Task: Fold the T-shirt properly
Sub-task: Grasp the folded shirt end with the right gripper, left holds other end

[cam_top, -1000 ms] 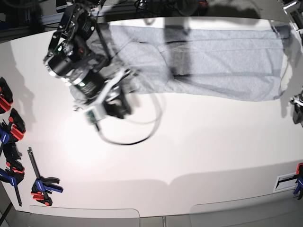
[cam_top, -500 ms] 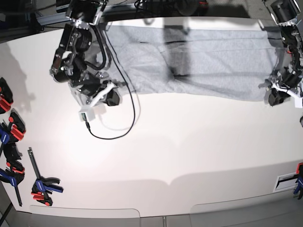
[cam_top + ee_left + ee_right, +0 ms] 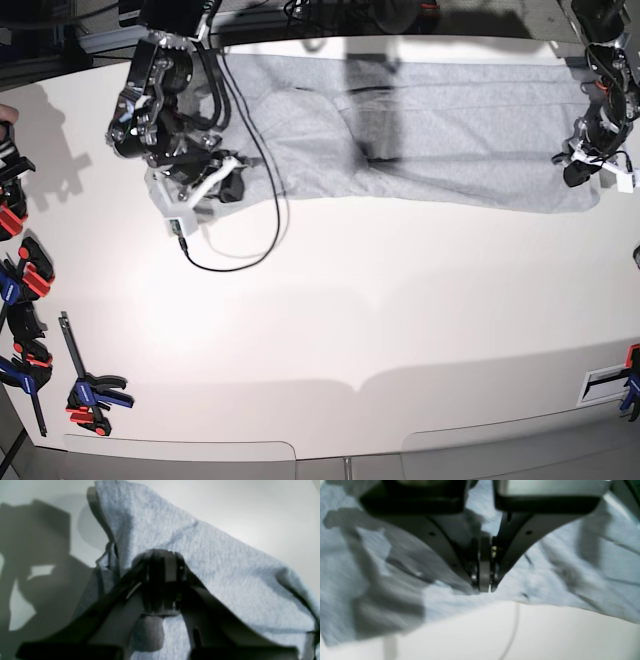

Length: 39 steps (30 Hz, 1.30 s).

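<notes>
Progress: early to middle stage, by my judgement. One T-shirt (image 3: 440, 130) lies as a long grey band along the far edge of the white table (image 3: 400, 320), running from about 10 o'clock to 2 o'clock in the base view. It appears already doubled lengthwise, though wrinkled near its middle. The crosswise folds are not yet made; no compact rectangle exists.

Right gripper (image 3: 483, 586): sits at the band's near edge at 10 o'clock. Jaws are pressed fully together at the cloth's hem; the wrist view shows fabric bunched at the tips, so it appears to pinch the T-shirt.

Left gripper (image 3: 162, 580): at the band's end, 2 o'clock. Jaws stand narrow, with cloth draped over and around the tips, apparently gripped.

Count: one T-shirt, two grippers, one black cable (image 3: 250, 250) hanging in a loop from the right arm. Several red-and-blue clamps (image 3: 90, 392) lie at 8 o'clock; the exact number is unclear at the frame edge.
</notes>
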Each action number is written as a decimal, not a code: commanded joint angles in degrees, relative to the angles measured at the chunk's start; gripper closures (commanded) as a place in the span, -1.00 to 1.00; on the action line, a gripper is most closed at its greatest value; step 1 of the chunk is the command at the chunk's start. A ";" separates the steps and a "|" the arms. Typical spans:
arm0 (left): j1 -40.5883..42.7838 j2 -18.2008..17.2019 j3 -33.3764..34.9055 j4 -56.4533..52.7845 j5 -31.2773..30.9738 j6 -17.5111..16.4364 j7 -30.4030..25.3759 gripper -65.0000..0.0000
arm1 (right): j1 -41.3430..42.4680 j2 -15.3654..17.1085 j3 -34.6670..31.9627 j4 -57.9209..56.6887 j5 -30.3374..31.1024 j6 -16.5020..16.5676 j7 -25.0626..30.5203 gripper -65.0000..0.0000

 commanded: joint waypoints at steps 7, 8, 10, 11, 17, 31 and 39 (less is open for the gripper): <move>-0.44 -2.25 -0.15 0.46 4.20 0.31 -2.14 0.82 | 0.33 1.84 3.37 1.01 -5.35 -4.61 6.01 1.00; -0.42 -2.43 -0.15 0.46 4.15 0.31 -2.23 0.82 | 0.33 1.84 3.98 1.01 -5.16 -4.68 6.05 1.00; -0.42 -2.75 -0.15 0.46 4.20 0.31 -2.38 0.82 | 0.33 1.84 4.85 1.01 -5.18 -4.68 6.05 1.00; -0.42 -2.93 -0.15 0.46 4.20 0.31 -2.36 0.82 | 0.33 1.84 5.03 1.01 -5.18 -4.68 6.05 1.00; -0.42 -3.10 -0.15 0.46 3.43 0.33 -2.97 0.82 | 0.48 1.79 5.18 1.16 4.00 -1.44 6.43 1.00; -0.42 -3.13 -0.15 0.46 2.47 0.31 -2.95 0.82 | 0.28 0.42 -5.49 0.90 -6.08 -1.88 5.88 1.00; -0.42 -3.10 -0.15 0.46 2.47 0.31 -2.97 0.82 | 0.33 1.05 -3.67 -0.79 -13.09 -8.44 8.13 1.00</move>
